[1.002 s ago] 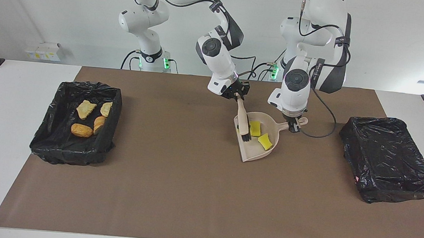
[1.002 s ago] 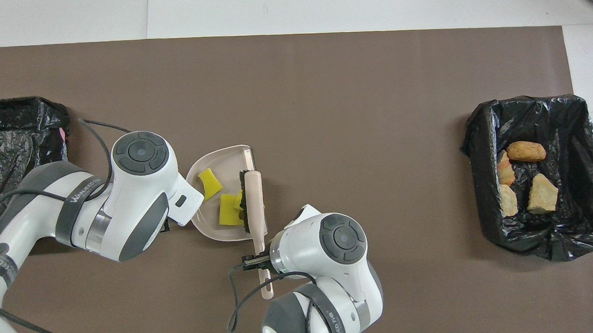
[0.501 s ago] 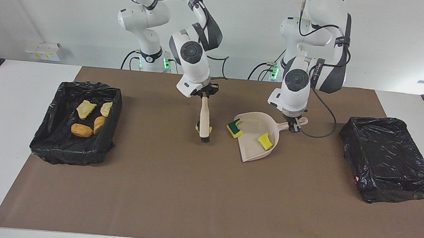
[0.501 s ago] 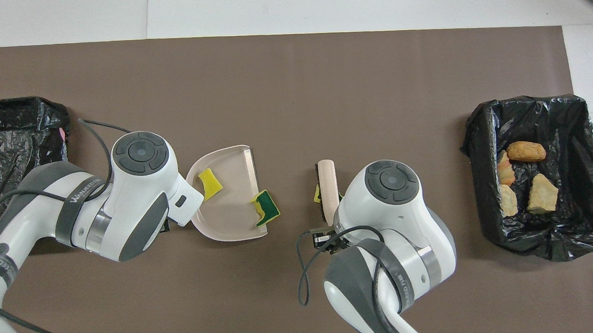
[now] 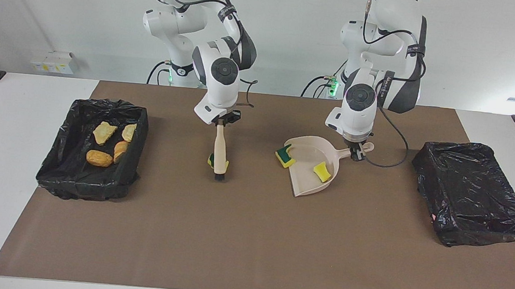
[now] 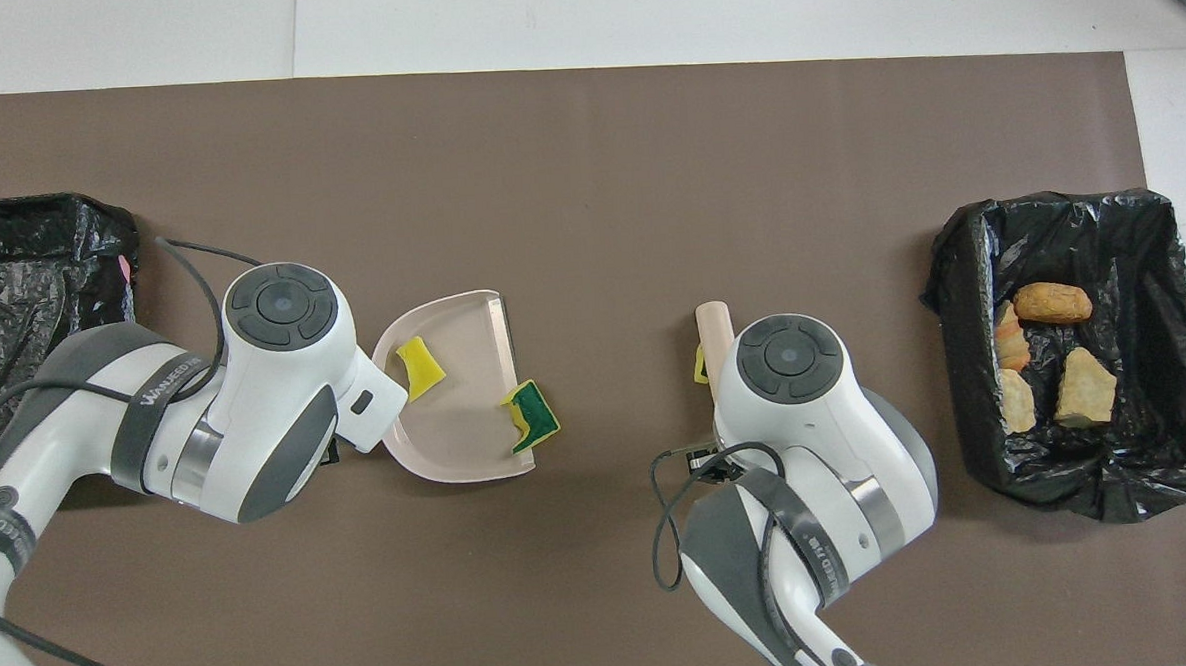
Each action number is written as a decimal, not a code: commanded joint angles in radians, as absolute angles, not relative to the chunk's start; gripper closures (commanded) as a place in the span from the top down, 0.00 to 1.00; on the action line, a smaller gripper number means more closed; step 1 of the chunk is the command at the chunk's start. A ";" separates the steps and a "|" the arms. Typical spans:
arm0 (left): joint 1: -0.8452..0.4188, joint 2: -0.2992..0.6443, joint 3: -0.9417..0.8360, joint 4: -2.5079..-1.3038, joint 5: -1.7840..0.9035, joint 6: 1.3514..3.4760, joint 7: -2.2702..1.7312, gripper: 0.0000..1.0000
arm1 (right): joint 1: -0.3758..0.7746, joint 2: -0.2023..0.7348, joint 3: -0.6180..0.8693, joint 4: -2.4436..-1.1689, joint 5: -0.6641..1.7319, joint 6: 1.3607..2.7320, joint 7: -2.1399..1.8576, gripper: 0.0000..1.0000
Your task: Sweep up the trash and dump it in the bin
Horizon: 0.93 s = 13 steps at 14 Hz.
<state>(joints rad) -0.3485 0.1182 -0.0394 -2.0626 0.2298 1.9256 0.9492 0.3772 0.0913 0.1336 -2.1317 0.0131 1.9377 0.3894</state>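
Observation:
My right gripper [image 5: 222, 122] is shut on the handle of a beige brush [image 5: 221, 153] that points down, bristles on the mat. One yellow sponge scrap [image 5: 210, 160] lies against the bristles. My left gripper [image 5: 356, 156] is shut on the handle of the beige dustpan [image 5: 305, 185], which rests on the mat. A yellow sponge piece [image 5: 322, 171] lies in the pan, and a green-backed one [image 5: 285, 156] straddles its lip. Several bread chunks [image 5: 99, 158] lie in the bin [image 5: 136, 121] toward the right arm's end. In the overhead view both wrists hide their grippers.
A second black-lined bin [image 5: 472, 193] stands at the left arm's end of the table with nothing showing inside. The brown mat [image 5: 240, 244] covers most of the table. Overhead, the dustpan [image 6: 458, 449] sits beside the left wrist.
My right gripper has carried the brush out of the dustpan toward the right arm's end, dragging one yellow sponge piece along. The green-backed piece was flipped onto the pan's lip. The left arm stayed put.

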 commanded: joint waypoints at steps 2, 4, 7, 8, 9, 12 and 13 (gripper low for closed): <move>-0.365 0.087 -0.029 -2.091 0.216 1.925 0.937 0.00 | 0.462 0.188 0.152 -2.116 0.024 2.052 0.408 0.00; -0.365 0.087 -0.029 -2.091 0.216 1.925 0.939 0.00 | 0.511 0.236 0.152 -2.071 0.102 2.100 0.408 0.00; -0.365 0.087 -0.029 -2.091 0.216 1.927 0.937 0.00 | 0.532 0.253 0.153 -2.004 0.260 2.129 0.408 0.00; -0.365 0.087 -0.029 -2.091 0.216 1.925 0.939 0.00 | 0.541 0.261 0.153 -1.978 0.276 2.111 0.410 0.00; -0.365 0.087 -0.029 -2.091 0.216 1.927 0.937 0.00 | 0.531 0.259 0.153 -1.959 0.278 2.086 0.410 0.00; -0.365 0.087 -0.029 -2.091 0.216 1.927 0.937 0.00 | 0.489 0.232 0.146 -1.869 0.313 1.962 0.410 0.00; -0.364 0.087 -0.029 -2.091 0.216 1.927 0.939 0.00 | 0.462 0.210 0.141 -1.858 0.299 1.915 0.407 0.00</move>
